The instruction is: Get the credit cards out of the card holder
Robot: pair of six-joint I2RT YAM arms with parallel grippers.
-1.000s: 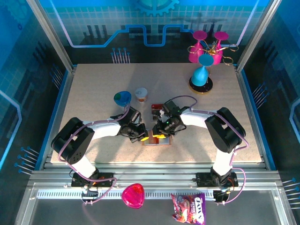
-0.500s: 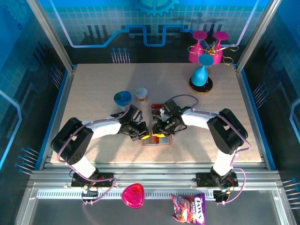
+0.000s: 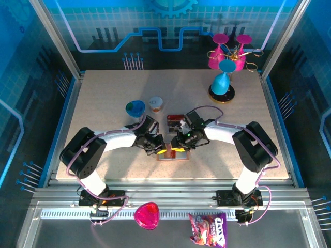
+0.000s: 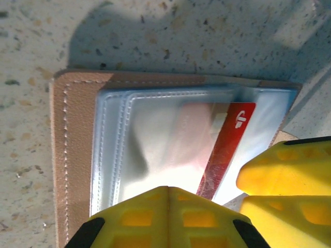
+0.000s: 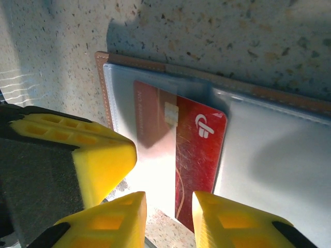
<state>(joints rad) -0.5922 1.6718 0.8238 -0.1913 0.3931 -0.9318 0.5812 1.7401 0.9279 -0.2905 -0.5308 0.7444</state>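
- Card holder (image 3: 173, 155) lies open and flat on the speckled table (image 3: 103, 103), directly under the tips of both grippers. Its long axis runs from the left gripper (image 3: 156, 148) across to the right gripper (image 3: 179, 144).
- Materials: tan leather border with a pale stitched seam. Inside are stacked clear plastic sleeves (image 4: 150, 134), glossy with strong glare.
- Red card (image 5: 199, 150): thin rectangle with rounded corners, a metallic chip and a white logo. It sits partly under a sleeve, with one strip bare and bright.
- Its long axis runs away from the right gripper's fingertips, slightly skewed to the stitched seam. The logo end is the far one, and the near short edge lies in the gap between the right fingers.
- Right gripper (image 5: 169, 204): yellow ribbed fingers stand partly apart, with nothing clamped.
- Left gripper (image 4: 166, 206): fingers pressed together, the tip over the sleeves, just beside the right gripper's fingers.
- Dark card with red bands (image 3: 174, 118) lies flat on the table just beyond the right gripper.
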